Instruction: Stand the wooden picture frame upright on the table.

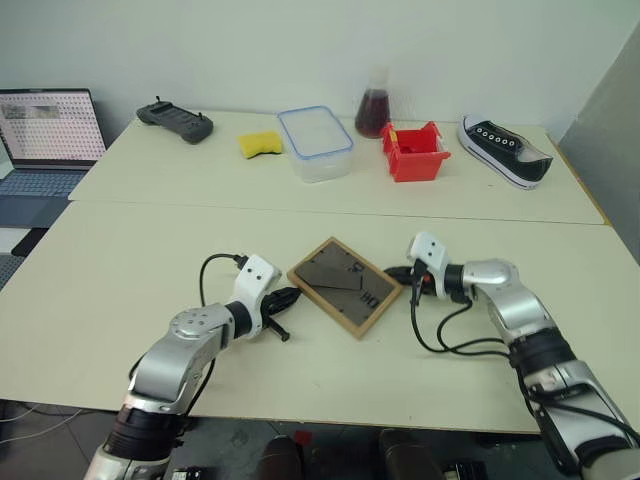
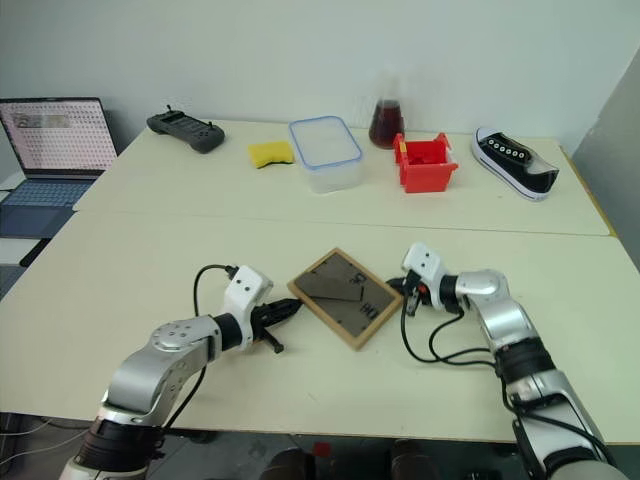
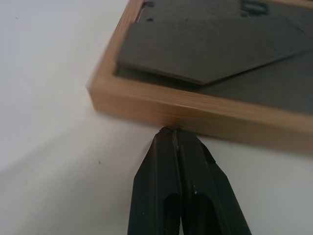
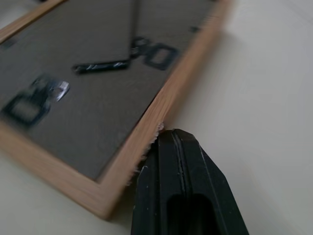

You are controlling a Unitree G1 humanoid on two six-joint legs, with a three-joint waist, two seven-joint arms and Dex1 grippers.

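Item: wooden picture frame (image 1: 345, 285), lying flat and face down on the near section of the table (image 1: 120, 260), dark back and folded stand uppermost, set cornerwise between our two arms.

Left gripper (image 1: 293, 296): fingers pressed together, tips touching the frame's left wooden edge.

Right gripper (image 1: 397, 271): fingers pressed together, tips against the frame's right edge.

We grasp nothing with either.

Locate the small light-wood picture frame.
The light-wood picture frame lies back-up on the near section of the cream table, between the left gripper and right gripper.
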